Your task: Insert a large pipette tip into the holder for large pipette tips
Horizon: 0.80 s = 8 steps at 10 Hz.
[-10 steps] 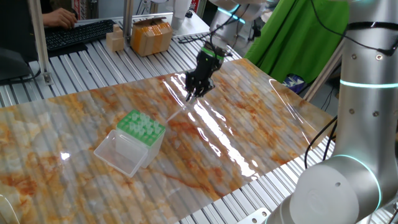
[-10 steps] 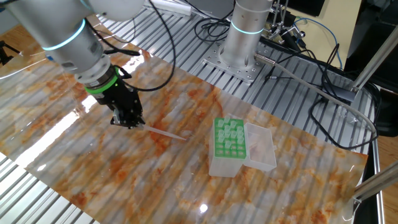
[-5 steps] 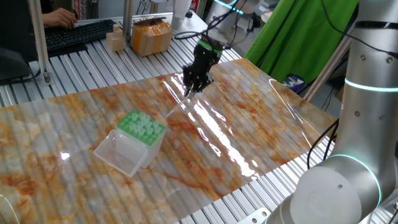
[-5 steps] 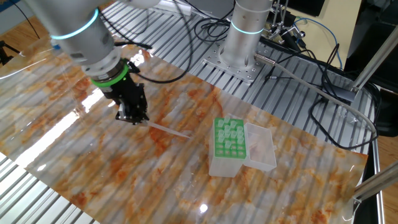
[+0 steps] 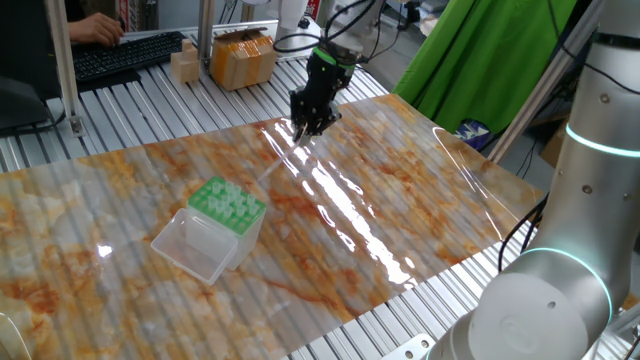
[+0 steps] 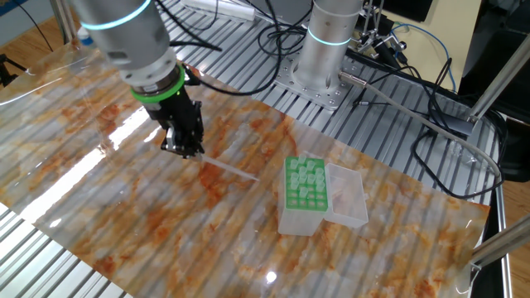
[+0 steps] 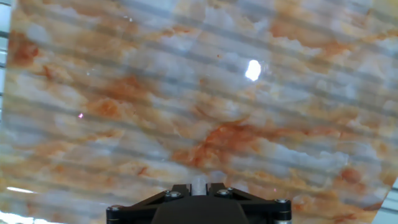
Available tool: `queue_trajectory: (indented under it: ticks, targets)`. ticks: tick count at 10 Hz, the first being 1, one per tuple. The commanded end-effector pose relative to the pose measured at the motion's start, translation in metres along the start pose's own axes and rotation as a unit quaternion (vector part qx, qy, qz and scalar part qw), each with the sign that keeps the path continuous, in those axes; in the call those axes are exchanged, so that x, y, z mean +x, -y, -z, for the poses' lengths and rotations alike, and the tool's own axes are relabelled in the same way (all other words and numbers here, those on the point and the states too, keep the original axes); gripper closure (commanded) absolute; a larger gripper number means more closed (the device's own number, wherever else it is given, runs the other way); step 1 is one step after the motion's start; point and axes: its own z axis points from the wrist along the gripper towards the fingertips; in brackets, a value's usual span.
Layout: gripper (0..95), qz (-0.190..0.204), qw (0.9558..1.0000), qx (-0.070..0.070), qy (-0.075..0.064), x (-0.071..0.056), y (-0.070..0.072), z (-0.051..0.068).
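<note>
My gripper [image 5: 302, 133] [image 6: 189, 151] is shut on the thick end of the large pipette tip [image 6: 232, 168], a thin whitish cone that slants down from the jaws toward the table [image 5: 277, 166]. In the hand view only the tip's pale butt end [image 7: 199, 183] shows between the two black fingers of the gripper [image 7: 199, 186]. The holder for large pipette tips [image 5: 228, 203] [image 6: 305, 184] is a clear box with a green perforated rack. It stands apart from the gripper with its clear lid [image 5: 193, 245] [image 6: 349, 195] folded open.
A glossy marble-patterned sheet [image 5: 400, 190] covers the slatted table. Cardboard boxes [image 5: 243, 58] and a keyboard [image 5: 125, 55] lie at the far edge. My own base [image 6: 327, 50] with cables [image 6: 431, 124] stands behind the holder. Green cloth [image 5: 490, 60] hangs at the right.
The gripper has carried the pipette tip mainly upward over the sheet, with only a little sideways shift. The holder has not moved.
</note>
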Motion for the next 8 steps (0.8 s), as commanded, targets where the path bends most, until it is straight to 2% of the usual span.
queue_trajectory:
  ticks: [1,2,6,8]
  targets:
    - [95.0,-0.002,1.0000,0.001,0.004,0.006,0.000,0.007]
    - [95.0,-0.003,1.0000,0.002,0.009,0.008,0.000,0.009]
    - [95.0,0.002,0.9989,0.006,0.046,0.019,0.002,0.019]
    - [95.0,0.000,0.9986,0.008,0.052,0.024,0.002,0.026]
